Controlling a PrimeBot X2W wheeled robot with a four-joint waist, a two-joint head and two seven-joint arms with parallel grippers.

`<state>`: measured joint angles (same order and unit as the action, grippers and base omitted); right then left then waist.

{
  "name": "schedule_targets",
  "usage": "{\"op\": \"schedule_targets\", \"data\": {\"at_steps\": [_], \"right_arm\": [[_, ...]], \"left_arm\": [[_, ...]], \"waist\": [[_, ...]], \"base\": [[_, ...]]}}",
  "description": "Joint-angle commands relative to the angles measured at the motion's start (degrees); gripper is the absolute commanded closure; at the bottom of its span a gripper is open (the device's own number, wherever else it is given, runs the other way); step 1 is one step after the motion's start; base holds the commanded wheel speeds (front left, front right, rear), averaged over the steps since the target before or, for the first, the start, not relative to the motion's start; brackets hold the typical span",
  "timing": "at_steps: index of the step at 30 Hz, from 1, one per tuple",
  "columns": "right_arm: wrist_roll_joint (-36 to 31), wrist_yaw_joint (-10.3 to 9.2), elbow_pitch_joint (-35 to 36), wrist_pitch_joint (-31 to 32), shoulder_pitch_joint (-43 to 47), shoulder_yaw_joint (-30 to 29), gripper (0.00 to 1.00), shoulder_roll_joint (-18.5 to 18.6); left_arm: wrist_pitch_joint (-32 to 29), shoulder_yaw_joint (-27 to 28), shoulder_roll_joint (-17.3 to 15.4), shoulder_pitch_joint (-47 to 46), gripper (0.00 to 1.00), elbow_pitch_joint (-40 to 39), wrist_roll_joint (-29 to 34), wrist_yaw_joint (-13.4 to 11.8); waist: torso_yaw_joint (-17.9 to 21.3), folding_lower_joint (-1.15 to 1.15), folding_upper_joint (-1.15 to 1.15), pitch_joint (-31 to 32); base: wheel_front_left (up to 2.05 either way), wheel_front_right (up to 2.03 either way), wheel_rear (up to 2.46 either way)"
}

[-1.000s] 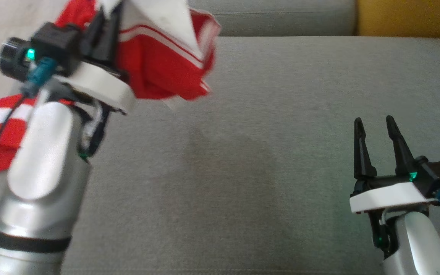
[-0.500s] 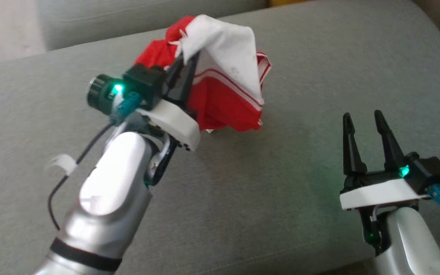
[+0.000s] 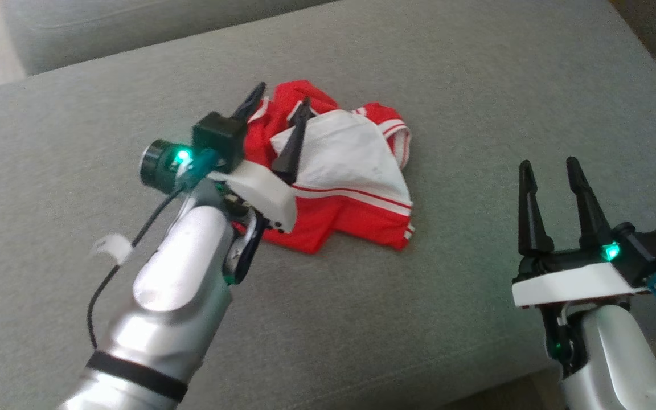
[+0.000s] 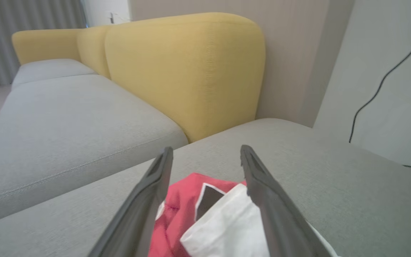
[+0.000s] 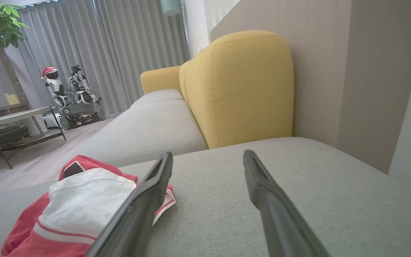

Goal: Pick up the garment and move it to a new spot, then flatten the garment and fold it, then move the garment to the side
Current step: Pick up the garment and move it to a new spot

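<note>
On the grey sofa cushion (image 3: 476,85), upper centre, the red-and-white garment (image 3: 351,188) lies bunched, so flattening may just drag the lump. The left claw (image 3: 281,95) stands open astride it, and the right claw (image 3: 550,164) is open and empty at lower right. A hasty pinch could catch several layers.

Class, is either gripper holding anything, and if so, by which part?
Nothing is held. The left gripper stands open over the red and white garment, which lies crumpled on the grey sofa cushion; the right gripper is open, apart from it.
</note>
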<state>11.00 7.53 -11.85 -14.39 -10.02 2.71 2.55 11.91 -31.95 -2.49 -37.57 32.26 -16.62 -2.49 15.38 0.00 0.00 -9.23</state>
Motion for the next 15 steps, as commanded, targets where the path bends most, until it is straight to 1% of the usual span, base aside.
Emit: {"op": "schedule_targets", "data": {"at_steps": [1, 3, 6, 9, 11, 13, 14, 15], "right_arm": [[-0.55, -0.04, 2.22, -0.6, -0.84, 0.79, 0.0, 0.32], [-0.91, -0.04, 2.29, -0.6, -0.39, 0.29, 0.0, 0.32], [-1.53, -0.04, 2.18, -0.6, 0.61, -0.68, 0.0, 0.32], [-2.41, -0.04, 1.75, -0.61, 2.2, -1.27, 0.0, 0.32], [-2.86, -0.04, 1.38, -0.61, 3.43, -2.17, 0.0, 0.32], [-3.08, -0.04, 0.97, -0.61, 4.52, -2.92, 0.0, 0.32], [-3.07, -0.04, 0.75, -0.61, 4.99, -3.23, 0.0, 0.32], [-3.07, -0.04, 0.75, -0.61, 4.99, -3.23, 0.0, 0.32]], "left_arm": [[1.13, 3.08, -1.72, -0.09, 0.0, -1.52, -0.63, -0.47], [1.78, 3.85, -3.09, 1.67, 0.0, -2.34, -1.5, 0.36], [2.48, 5.21, -5.96, 5.0, 0.0, -4.5, -1.71, 0.16], [2.82, 6.68, -8.09, 9.51, 0.0, -7.51, -2.25, -0.51], [2.94, 7.07, -8.66, 12.7, 0.0, -9.66, -2.43, -0.85], [3.02, 7.53, -8.92, 15.94, 0.0, -11.68, -2.26, -1.79], [3.04, 7.89, -8.88, 17.59, 0.0, -12.84, -2.1, -2.38], [3.04, 7.89, -8.88, 17.59, 0.0, -12.84, -2.1, -2.38]], "waist": [[-2.52, 0.0, 0.0, 1.33], [-4.56, 0.0, 0.0, 2.23], [-8.28, 0.0, 0.0, 3.89], [-11.85, 0.0, 0.0, 5.78], [-14.4, 0.0, 0.0, 7.08], [-16.42, 0.0, 0.0, 8.2], [-17.25, 0.0, 0.0, 8.74], [-17.25, 0.0, 0.0, 8.74]], "base": [[0.0, 0.0, 0.0], [0.0, 0.0, 0.0], [0.0, 0.0, 0.0], [0.0, 0.0, 0.0], [0.0, 0.0, 0.0], [0.0, 0.0, 0.0], [0.0, 0.0, 0.0], [0.0, 0.0, 0.0]]}}
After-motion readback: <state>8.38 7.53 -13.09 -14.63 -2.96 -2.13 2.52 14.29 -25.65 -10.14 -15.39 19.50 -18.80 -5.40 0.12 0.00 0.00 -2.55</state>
